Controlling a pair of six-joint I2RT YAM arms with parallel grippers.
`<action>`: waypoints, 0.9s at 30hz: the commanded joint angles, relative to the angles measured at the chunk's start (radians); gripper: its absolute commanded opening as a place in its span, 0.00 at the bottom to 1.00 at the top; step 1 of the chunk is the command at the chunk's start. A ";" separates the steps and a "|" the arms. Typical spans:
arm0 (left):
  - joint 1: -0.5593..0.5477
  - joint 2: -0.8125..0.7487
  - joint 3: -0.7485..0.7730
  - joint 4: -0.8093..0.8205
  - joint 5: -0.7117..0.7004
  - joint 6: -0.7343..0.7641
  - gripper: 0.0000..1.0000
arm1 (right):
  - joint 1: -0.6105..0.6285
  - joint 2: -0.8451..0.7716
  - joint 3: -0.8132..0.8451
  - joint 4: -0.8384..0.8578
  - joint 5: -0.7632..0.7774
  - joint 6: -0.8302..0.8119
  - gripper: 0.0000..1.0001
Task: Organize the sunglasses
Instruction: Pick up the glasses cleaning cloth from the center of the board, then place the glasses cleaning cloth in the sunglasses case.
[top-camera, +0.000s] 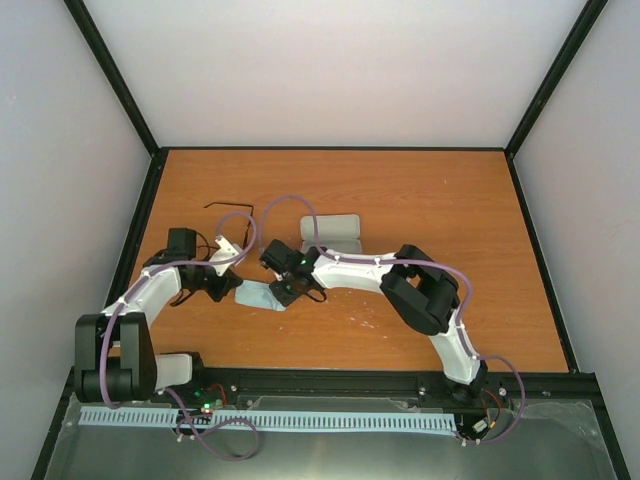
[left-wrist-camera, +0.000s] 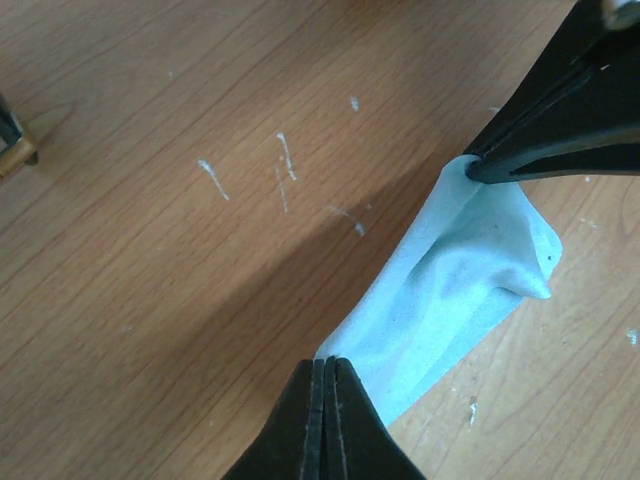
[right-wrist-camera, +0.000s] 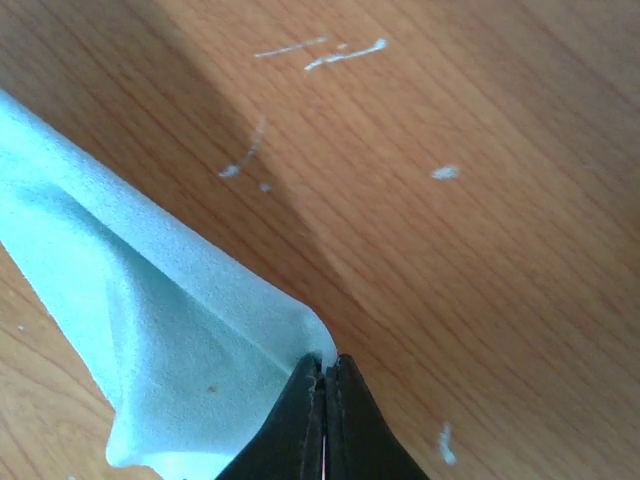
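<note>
The sunglasses (top-camera: 232, 207) lie on the table behind my left arm, a thin black frame with slim arms, held by neither gripper. A pale blue cloth (top-camera: 258, 296) hangs stretched between both grippers just above the wood. My left gripper (left-wrist-camera: 327, 362) is shut on one corner of the cloth (left-wrist-camera: 450, 290). My right gripper (right-wrist-camera: 325, 364) is shut on the opposite corner of the cloth (right-wrist-camera: 150, 330), and its black fingers (left-wrist-camera: 560, 130) show at the top right of the left wrist view. The two grippers (top-camera: 232, 288) (top-camera: 278, 290) stand close together at the table's middle left.
A pale rounded oblong case (top-camera: 330, 230) lies behind the right gripper, near the table's centre. The wooden table (top-camera: 450, 200) is bounded by black frame rails and white walls. Small white scuff marks (left-wrist-camera: 285, 160) dot the wood below the grippers.
</note>
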 joint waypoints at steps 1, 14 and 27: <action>-0.016 0.022 0.047 0.009 0.060 -0.033 0.00 | -0.010 -0.091 -0.044 0.013 0.080 0.020 0.03; -0.195 0.120 0.148 0.058 0.051 -0.132 0.00 | -0.028 -0.216 -0.134 0.035 0.165 0.028 0.03; -0.290 0.230 0.262 0.110 0.047 -0.190 0.01 | -0.097 -0.327 -0.218 0.019 0.207 0.015 0.03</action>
